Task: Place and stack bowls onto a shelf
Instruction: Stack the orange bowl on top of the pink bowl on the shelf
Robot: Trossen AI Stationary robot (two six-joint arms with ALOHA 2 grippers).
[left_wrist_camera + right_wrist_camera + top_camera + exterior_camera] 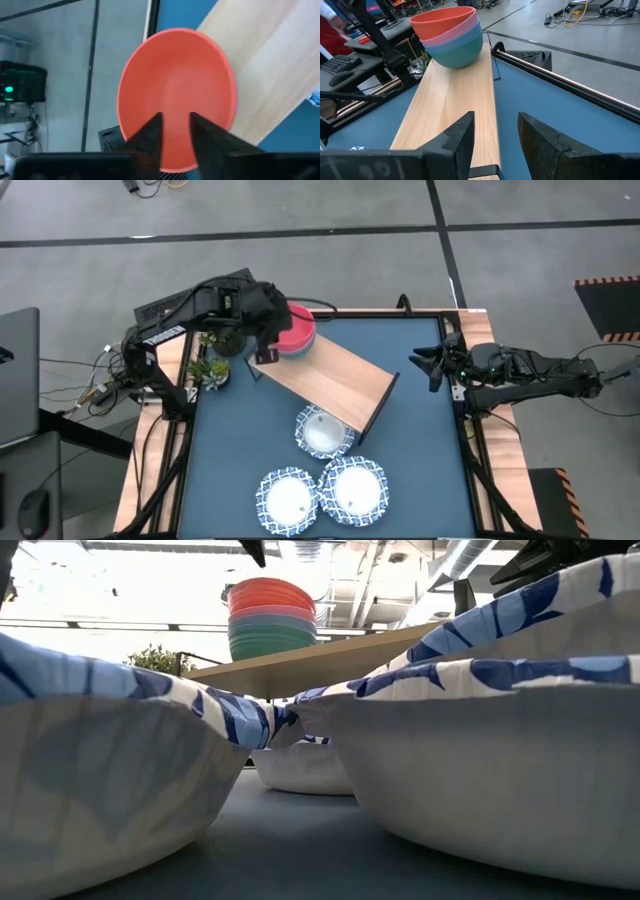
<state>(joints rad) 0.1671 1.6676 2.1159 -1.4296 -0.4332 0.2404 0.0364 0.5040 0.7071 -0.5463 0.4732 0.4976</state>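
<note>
coral [442,20], pink [455,35], blue and green bowls [457,55]; three blue-patterned white bowls [324,430]; light-wood shelf [335,380]

Potted plant [209,370] (table's left edge); laptop [18,375].

I can read no text, label, brand, number or sign anywhere in these views, neither on the bowls, the shelf and the table nor on the equipment in the room behind.
</note>
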